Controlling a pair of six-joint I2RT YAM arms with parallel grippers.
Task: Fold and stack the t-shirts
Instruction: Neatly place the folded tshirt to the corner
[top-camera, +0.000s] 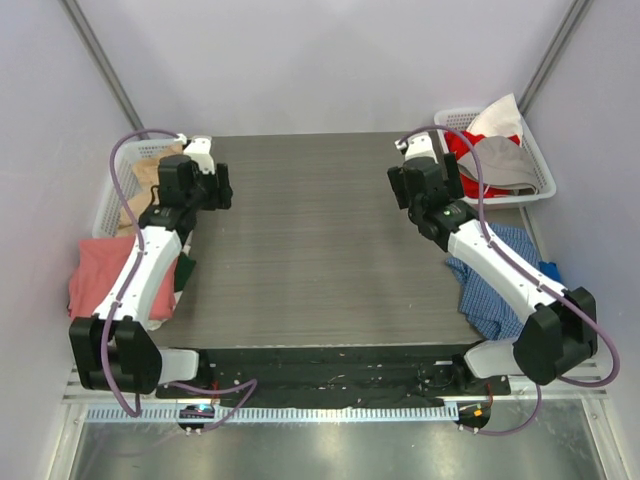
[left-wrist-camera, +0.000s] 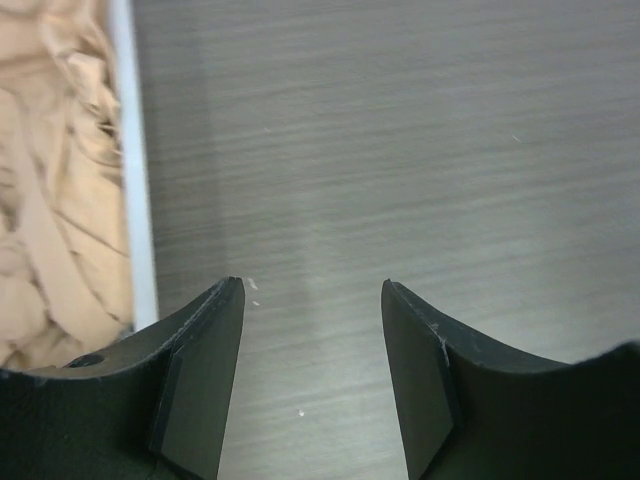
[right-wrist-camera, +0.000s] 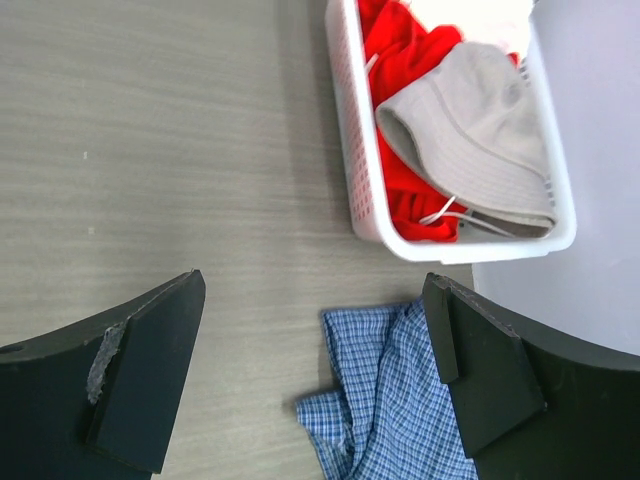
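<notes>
T-shirts are not in either pincer: the left pincer hangs with its black fingers apart over bare grey wood-grain table, and the right pincer is likewise spread and holding nothing, above the table's right edge.

Just beside the left pincer sits a white slatted plastic basket with crumpled tan cloth inside. Nearer the left arm's base, a pinkish-red garment lies flattish at the table's left edge, with something dark green peeking from beneath it; whether it is neatly folded is hard to tell.

Below the right pincer, a rumpled blue checked garment lies loose on the table. Beyond it, a white mesh plastic basket holds a bunched bright red garment, a grey bucket hat and something white.

As a judgement: the left-edge pile may be the stack, while the red, tan and checked pieces are plainly unfolded, so much work looks left.
</notes>
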